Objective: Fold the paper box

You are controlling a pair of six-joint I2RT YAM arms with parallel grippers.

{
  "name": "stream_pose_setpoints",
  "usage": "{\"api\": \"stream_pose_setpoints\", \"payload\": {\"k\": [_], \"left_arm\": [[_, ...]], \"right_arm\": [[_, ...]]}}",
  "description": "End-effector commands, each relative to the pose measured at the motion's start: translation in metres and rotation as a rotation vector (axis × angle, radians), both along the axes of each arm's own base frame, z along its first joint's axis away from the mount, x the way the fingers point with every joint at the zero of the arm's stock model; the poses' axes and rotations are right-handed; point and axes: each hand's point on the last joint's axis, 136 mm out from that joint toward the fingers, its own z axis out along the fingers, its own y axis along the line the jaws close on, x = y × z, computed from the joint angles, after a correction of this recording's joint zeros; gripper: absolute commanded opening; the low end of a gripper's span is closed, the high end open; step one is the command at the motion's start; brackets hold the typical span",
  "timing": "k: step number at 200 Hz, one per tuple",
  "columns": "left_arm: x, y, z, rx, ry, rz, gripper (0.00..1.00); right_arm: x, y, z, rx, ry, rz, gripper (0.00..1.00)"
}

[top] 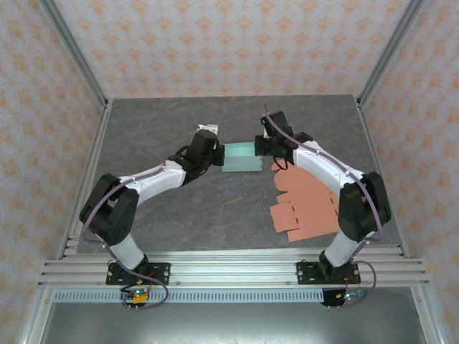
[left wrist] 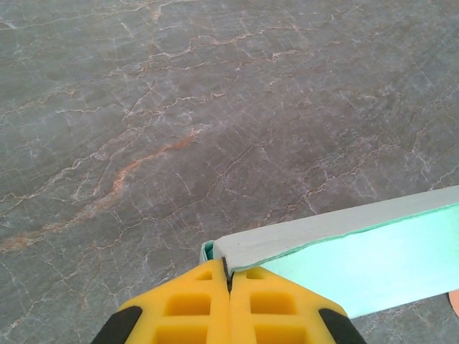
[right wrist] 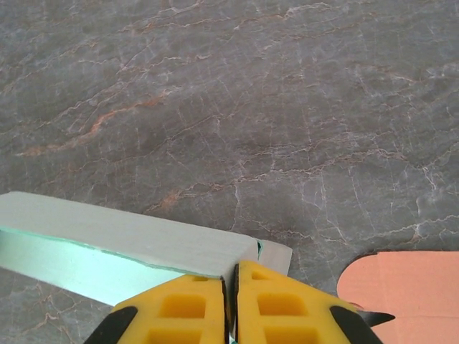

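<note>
A grey marbled worktop (top: 179, 208) spreads across the top view, with patterned walls around it. The teal paper box (top: 240, 159) lies just above the frame's centre, between the two arms. The left pincer (top: 219, 153) is pinched tight on the box's left end. The right pincer (top: 259, 147) is nipped closed on its right end. Flat orange cardboard sheets (top: 305, 204) lie towards the lower right.

The paper box (top: 242, 159) lies mid-tabletop (top: 215, 208) between the left claw (top: 221, 153) at its left end and the right claw (top: 259, 148) at its right end, with flat cut-out sheets (top: 305, 204) lying to its right, nearer the arm bases.
</note>
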Motion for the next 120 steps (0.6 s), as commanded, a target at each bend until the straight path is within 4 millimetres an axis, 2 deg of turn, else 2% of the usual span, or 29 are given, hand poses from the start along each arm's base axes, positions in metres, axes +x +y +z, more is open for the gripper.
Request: {"api": "stream_pose_setpoints", "payload": {"k": [1, 52, 88, 120], "left_arm": [[-0.011, -0.01, -0.017, 0.032, 0.068, -0.017, 0.0], [-0.013, -0.016, -0.018, 0.043, 0.074, -0.025, 0.0], [-0.014, -0.016, -0.016, 0.051, 0.071, -0.027, 0.0], [-0.015, -0.014, -0.018, 0.058, 0.074, -0.025, 0.0]], "right_arm": [[-0.004, 0.012, 0.007, 0.038, 0.004, -0.036, 0.1], [-0.007, 0.011, -0.008, 0.038, 0.029, -0.061, 0.11], [-0.008, 0.018, -0.003, 0.111, 0.061, -0.093, 0.14], [-0.006, 0.016, 0.005, 0.112, 0.049, -0.107, 0.14]]}}
